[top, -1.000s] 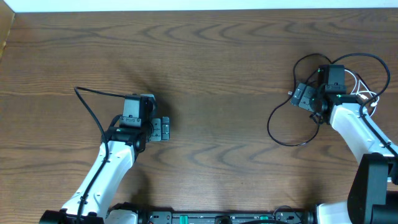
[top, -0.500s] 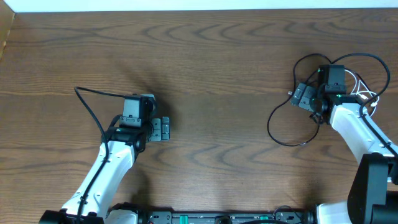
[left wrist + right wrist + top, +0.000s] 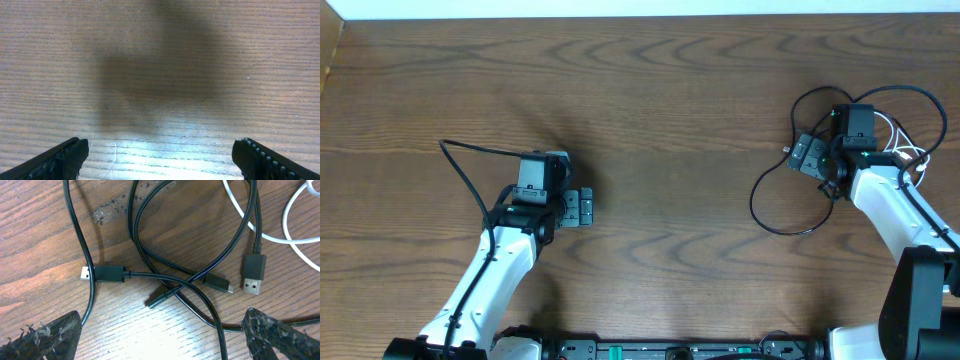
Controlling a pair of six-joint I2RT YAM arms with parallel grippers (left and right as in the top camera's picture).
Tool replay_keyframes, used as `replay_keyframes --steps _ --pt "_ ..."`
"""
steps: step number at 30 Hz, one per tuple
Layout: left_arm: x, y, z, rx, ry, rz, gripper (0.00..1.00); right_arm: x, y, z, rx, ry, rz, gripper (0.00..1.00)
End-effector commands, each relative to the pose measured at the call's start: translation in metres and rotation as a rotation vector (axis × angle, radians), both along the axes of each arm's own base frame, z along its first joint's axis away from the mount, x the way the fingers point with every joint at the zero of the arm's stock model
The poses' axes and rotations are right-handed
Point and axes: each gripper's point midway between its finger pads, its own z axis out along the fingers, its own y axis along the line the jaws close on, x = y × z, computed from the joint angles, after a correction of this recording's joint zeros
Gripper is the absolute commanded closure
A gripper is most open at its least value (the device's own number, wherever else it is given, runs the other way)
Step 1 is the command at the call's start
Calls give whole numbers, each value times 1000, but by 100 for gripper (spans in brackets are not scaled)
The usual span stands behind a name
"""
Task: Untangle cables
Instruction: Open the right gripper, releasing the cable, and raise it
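The cables lie in a heap at the table's right side. In the overhead view black loops (image 3: 753, 205) spread around my right gripper (image 3: 807, 155), and a white cable (image 3: 903, 152) lies beside that arm. In the right wrist view several black strands cross (image 3: 187, 283), with USB plugs (image 3: 109, 273) (image 3: 254, 272) at their ends and the white cable (image 3: 270, 238) at the upper right. My right gripper (image 3: 162, 340) hovers open just above them, holding nothing. My left gripper (image 3: 578, 208) is open over bare wood (image 3: 162, 162), far from the heap.
A thin black line (image 3: 460, 165) bends beside the left arm; I cannot tell whether it is a loose cable or the arm's own wire. The wooden table (image 3: 660, 120) stretches between the arms. A pale strip runs along the far edge.
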Motion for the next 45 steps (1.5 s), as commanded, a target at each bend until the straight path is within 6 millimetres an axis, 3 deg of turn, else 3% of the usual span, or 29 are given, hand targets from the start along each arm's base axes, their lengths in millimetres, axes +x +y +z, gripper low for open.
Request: replay_keyframes --steps 1,9,14,20,27,33,39,45 --pt "0 0 0 6 0 -1 2 2 -1 16 -3 -44 -1 1" --pt "0 0 0 6 0 -1 2 5 -1 54 -6 -150 -1 1" --pt "0 1 0 6 0 -1 2 3 -1 93 -9 -262 -1 1" --pt "0 1 0 6 0 -1 2 -7 0 154 -14 -436 1 1" --pt "0 1 0 6 0 -1 2 -34 2 224 -19 -648 5 1" --pt "0 0 0 6 0 -1 2 -74 3 278 -24 -824 4 1" --pt "0 1 0 6 0 -1 2 -101 4 292 -25 -870 4 1" --pt "0 1 0 6 0 -1 2 -111 4 264 -22 -750 4 1"
